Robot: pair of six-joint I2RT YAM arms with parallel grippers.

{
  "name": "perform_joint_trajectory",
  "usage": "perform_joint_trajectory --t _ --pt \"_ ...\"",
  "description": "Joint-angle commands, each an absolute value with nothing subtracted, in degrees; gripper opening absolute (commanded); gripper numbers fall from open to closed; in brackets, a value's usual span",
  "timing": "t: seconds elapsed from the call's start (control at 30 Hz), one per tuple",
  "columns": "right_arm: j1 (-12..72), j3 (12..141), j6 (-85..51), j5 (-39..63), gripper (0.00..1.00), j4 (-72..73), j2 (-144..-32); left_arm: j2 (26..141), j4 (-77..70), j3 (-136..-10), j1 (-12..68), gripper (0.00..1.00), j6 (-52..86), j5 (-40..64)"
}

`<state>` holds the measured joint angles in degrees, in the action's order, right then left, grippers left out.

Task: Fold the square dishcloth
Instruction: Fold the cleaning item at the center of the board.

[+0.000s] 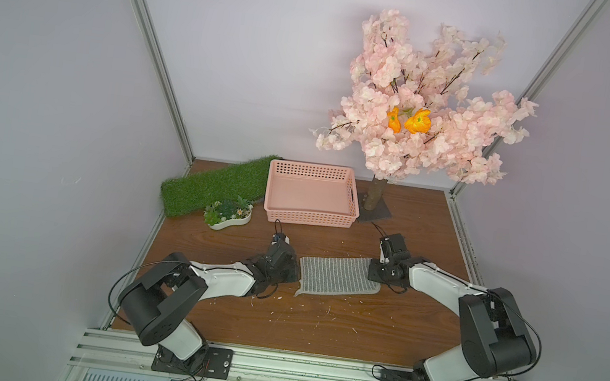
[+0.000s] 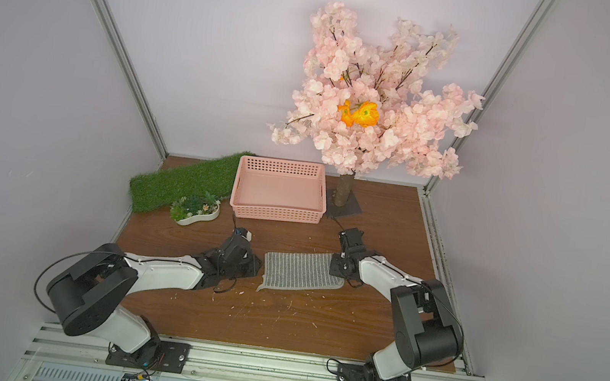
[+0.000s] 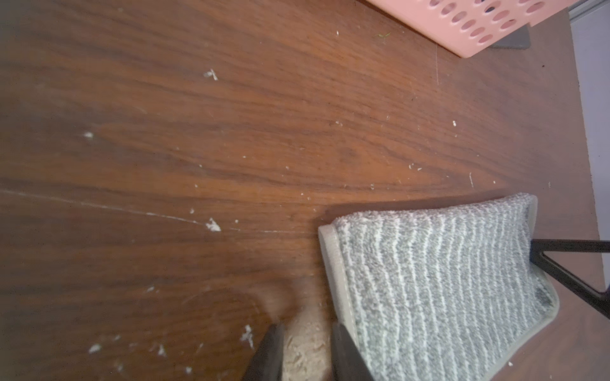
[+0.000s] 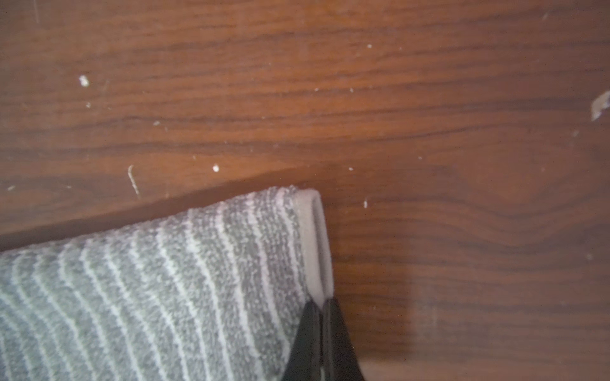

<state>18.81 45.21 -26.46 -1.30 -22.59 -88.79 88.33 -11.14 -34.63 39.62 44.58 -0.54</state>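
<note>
At mid-bench (image 1: 318, 321), centre frame in both top views, the square dishcloth (image 1: 338, 276) (image 2: 300, 273) lies flat. Lifted now, it could drag or skew: left jaws stand part open beside its left hem (image 3: 338, 280), apparently empty though blurred, while right jaws are pinched tight on only the right hem (image 4: 312, 244) edge. The cloth is grey, fuzzy, white-striped and seemingly doubled.
</note>
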Motion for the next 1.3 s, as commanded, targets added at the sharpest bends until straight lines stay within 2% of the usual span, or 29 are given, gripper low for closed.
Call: perform_joint_trajectory --t 0.0,0.27,0.6,0.9,1.27 --pt "20.28 47.21 -27.27 -4.12 0.00 -29.00 -89.38 89.93 -11.07 -34.10 40.17 0.28 44.94 -0.66" --pt "26.72 55.61 -29.65 -13.43 0.00 -36.10 -88.38 93.33 -17.35 -34.04 40.18 0.21 47.16 4.04" --pt "35.67 63.25 -33.52 -18.82 0.00 -42.76 -88.53 96.15 -19.88 -33.51 40.17 0.09 49.65 4.10" --pt "44.44 68.20 -36.25 -13.96 0.00 -39.63 -90.41 96.37 -19.73 -33.58 40.15 0.06 50.11 3.74" --pt "47.67 69.55 -39.29 -7.66 0.00 -30.56 -97.87 95.41 -20.30 -32.77 40.17 0.05 50.56 4.02"
